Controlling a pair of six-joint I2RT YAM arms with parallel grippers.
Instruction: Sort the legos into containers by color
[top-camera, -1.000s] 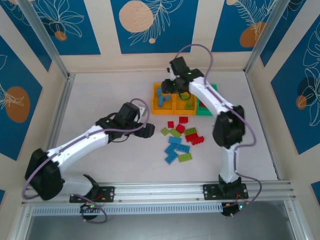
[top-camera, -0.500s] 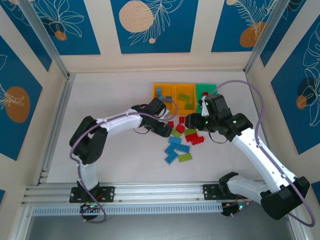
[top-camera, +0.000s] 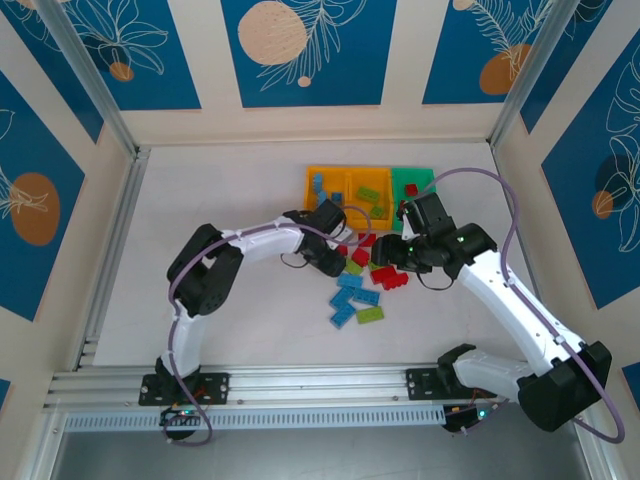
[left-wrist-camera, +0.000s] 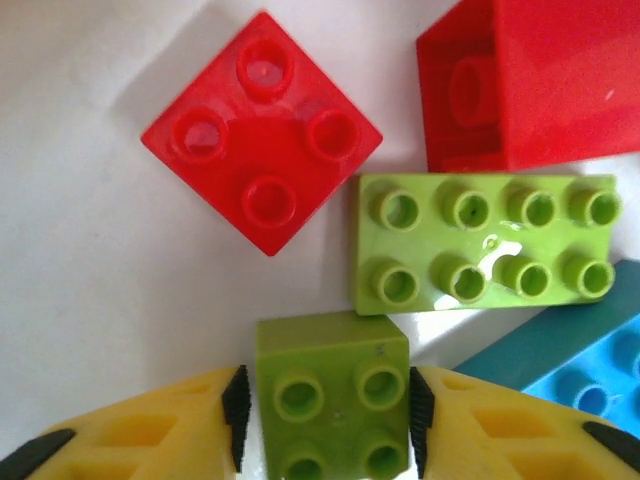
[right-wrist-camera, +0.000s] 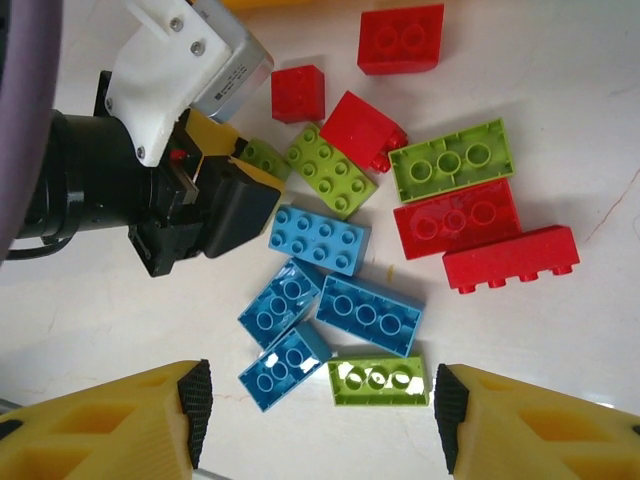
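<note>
The small lime green brick (left-wrist-camera: 332, 400) lies on the bench (top-camera: 250, 180) at the left edge of the loose pile of legos (top-camera: 360, 292). It sits between the pads (left-wrist-camera: 238, 415) of the left gripper (top-camera: 343, 260). The jaws are closing on both sides of it, and I judge it not yet lifted. Just beyond it lie a red square brick (left-wrist-camera: 260, 130) and a long lime brick (left-wrist-camera: 485, 245).

The sorting looks under way but far from finished. The left orange-yellow bin (top-camera: 310, 205) holds a few blue bricks, the middle orange-yellow bin (top-camera: 358, 222) a couple of lime ones, and the green bin (top-camera: 425, 180) a red one. About a dozen bricks remain on the bench, just below the bins: four blue, five red, and four lime counting the one between the left pads.

The right gripper (right-wrist-camera: 320, 412) hovers above the pile, its jaws partly open with nothing between them.

A second ago the right arm reached over the bins and the left gripper hung well to the left of the pile. Half a second ago the left jaws stood wide at the pile's edge. They are now closing on the brick, and the right arm has swung back over the loose legos. The pile keeps the same layout, as far as the top view tells.
</note>
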